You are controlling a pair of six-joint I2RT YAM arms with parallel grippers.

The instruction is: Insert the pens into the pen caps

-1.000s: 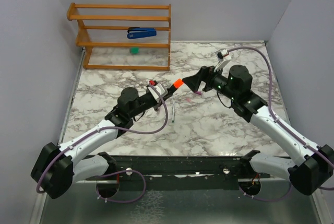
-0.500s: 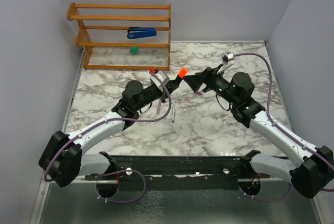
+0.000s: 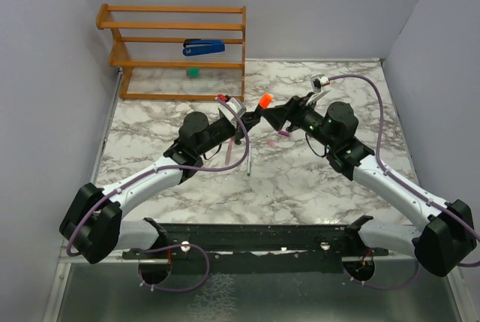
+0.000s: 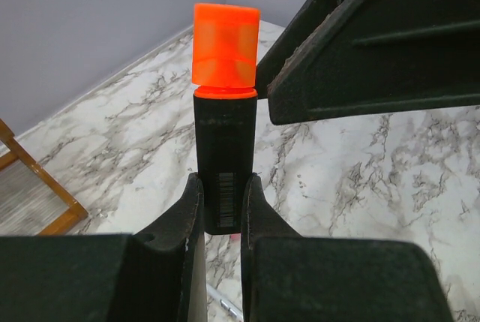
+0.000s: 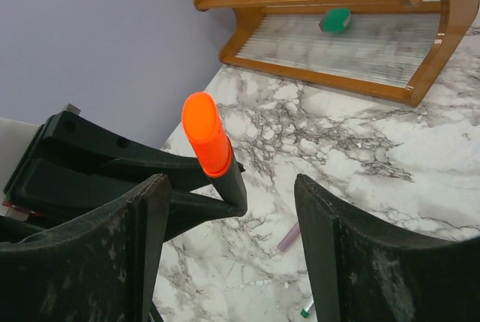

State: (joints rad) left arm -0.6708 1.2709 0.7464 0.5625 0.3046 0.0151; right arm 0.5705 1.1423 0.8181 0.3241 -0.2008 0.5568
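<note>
My left gripper (image 3: 251, 117) is shut on the black marker body (image 4: 223, 153) and holds it upright above the table. The orange cap (image 4: 225, 55) sits on the marker's top end; it also shows in the top view (image 3: 264, 100) and the right wrist view (image 5: 204, 133). My right gripper (image 3: 276, 115) is open, its fingertips just short of the capped marker without touching it. The grey pen (image 3: 247, 158) lies on the marble below. A slim purple-magenta cap (image 5: 287, 238) lies on the table under the right gripper. A slim pink item also lies on the marble.
A wooden rack (image 3: 176, 55) stands at the back left, with a blue stapler-like object (image 3: 203, 46) on one shelf and a small green object (image 3: 193, 72) lower down. Grey walls close in the marble table (image 3: 322, 179) on three sides.
The left gripper has carried the marker with the orange cap up and toward the back. The right gripper moved along with it and now stands open just beside the cap.
</note>
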